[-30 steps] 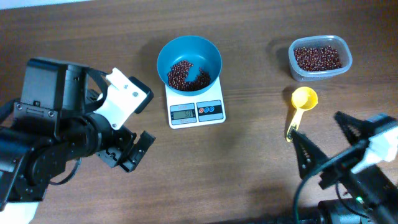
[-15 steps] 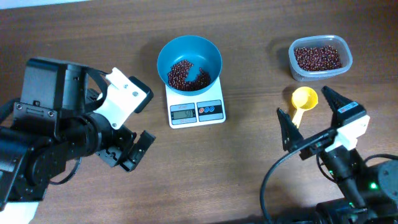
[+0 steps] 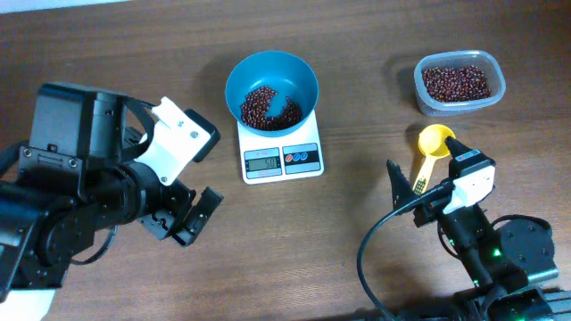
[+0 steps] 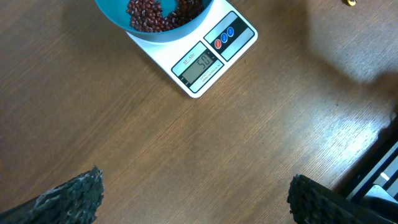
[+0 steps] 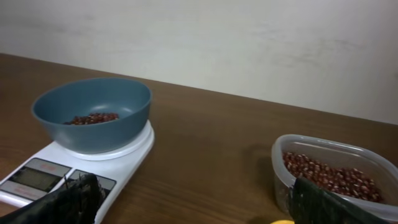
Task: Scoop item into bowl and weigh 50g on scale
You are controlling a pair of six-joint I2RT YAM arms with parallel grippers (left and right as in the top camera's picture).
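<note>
While the blue bowl point(image 3: 271, 64) of red-brown beans point(image 3: 268, 107) sits on the white scale point(image 3: 282, 159), dark wood-grain table point(image 3: 357, 53) lies bare around it, a pale wall point(image 5: 249, 37) behind. Left gripper point(image 4: 196, 186), left of the scale, and right gripper point(image 5: 193, 199), right of it, gape empty.

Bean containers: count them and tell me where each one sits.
2: the blue bowl on the scale, and the clear tub at far right, beyond the yellow scoop.
</note>
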